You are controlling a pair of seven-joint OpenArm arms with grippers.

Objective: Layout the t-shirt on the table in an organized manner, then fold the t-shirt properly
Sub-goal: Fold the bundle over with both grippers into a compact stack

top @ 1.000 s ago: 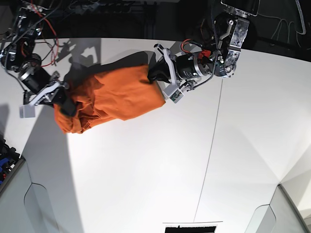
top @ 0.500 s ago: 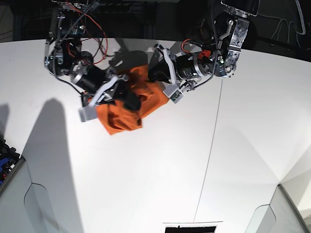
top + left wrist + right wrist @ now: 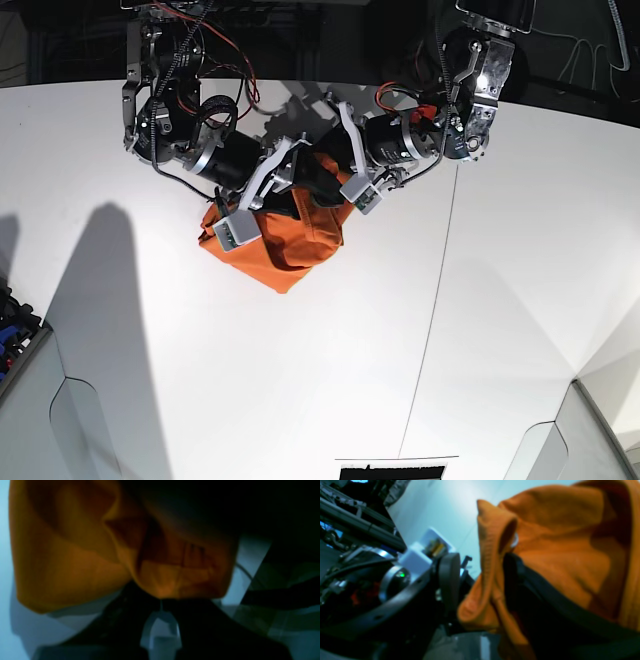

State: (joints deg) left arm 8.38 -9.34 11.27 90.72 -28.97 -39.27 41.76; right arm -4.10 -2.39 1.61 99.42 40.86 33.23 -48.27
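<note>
The orange t-shirt (image 3: 285, 250) hangs bunched and doubled over, above the white table (image 3: 300, 380), just behind its middle. My left gripper (image 3: 325, 182) sits at the bundle's far right corner, shut on the cloth. In the left wrist view the t-shirt (image 3: 75, 567) hangs close and blurred over that gripper (image 3: 160, 605). My right gripper (image 3: 290, 200) is held up at the bundle, nearly touching the left one. In the right wrist view its jaws stand apart. The t-shirt (image 3: 557, 542), with its ribbed collar, drapes slackly over one dark finger (image 3: 545, 597).
A thin dark seam (image 3: 430, 330) crosses the table right of the shirt. Grey cut-outs sit at the front corners (image 3: 80, 430) (image 3: 570, 440). Dark and blue items (image 3: 10, 320) lie past the left edge. The left arm's wrist (image 3: 395, 580) crowds the right wrist view.
The right gripper swept rightward with the shirt's end and laid it over the part held by the left gripper. The spread shirt became a compact bundle. The right jaws have parted.
</note>
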